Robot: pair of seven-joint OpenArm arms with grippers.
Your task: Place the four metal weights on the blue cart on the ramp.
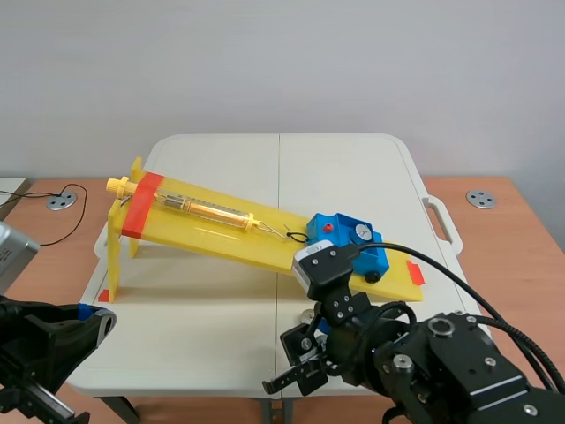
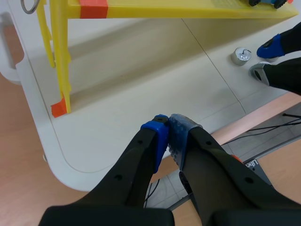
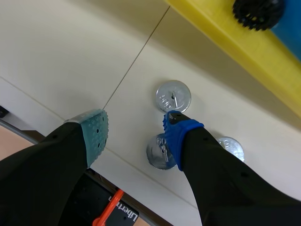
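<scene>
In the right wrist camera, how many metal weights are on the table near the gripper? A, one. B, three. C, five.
B: one weight lies just ahead of the open right gripper, while a second weight and a third weight sit partly hidden behind one of its fingers, all on the table.

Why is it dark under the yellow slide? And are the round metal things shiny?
Left wrist view: the yellow ramp casts a soft shadow on the white table beneath it. Right wrist view: the metal weight nearest the ramp gleams with pale reflections.
</scene>
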